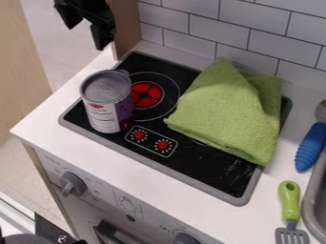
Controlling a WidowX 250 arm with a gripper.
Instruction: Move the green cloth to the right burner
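**Stove's point(216, 167) right side being covered by green cloth point(226, 109)**

At upper left, the pincer point(86, 36) is being held up, a gap being left between its fingers. The stove's left side is being occupied by a can point(105, 107), beside a red burner point(147, 95). Its right side is being covered by the cloth. Farther right, a green-handled spatula point(290, 201) and a blue-handled utensil point(310, 145) are being supported.

toy kitchen, w/ 2-burner stovetop point(210, 170), tiled wall point(248, 29), oven knobs point(73, 183), spatula point(290, 200)
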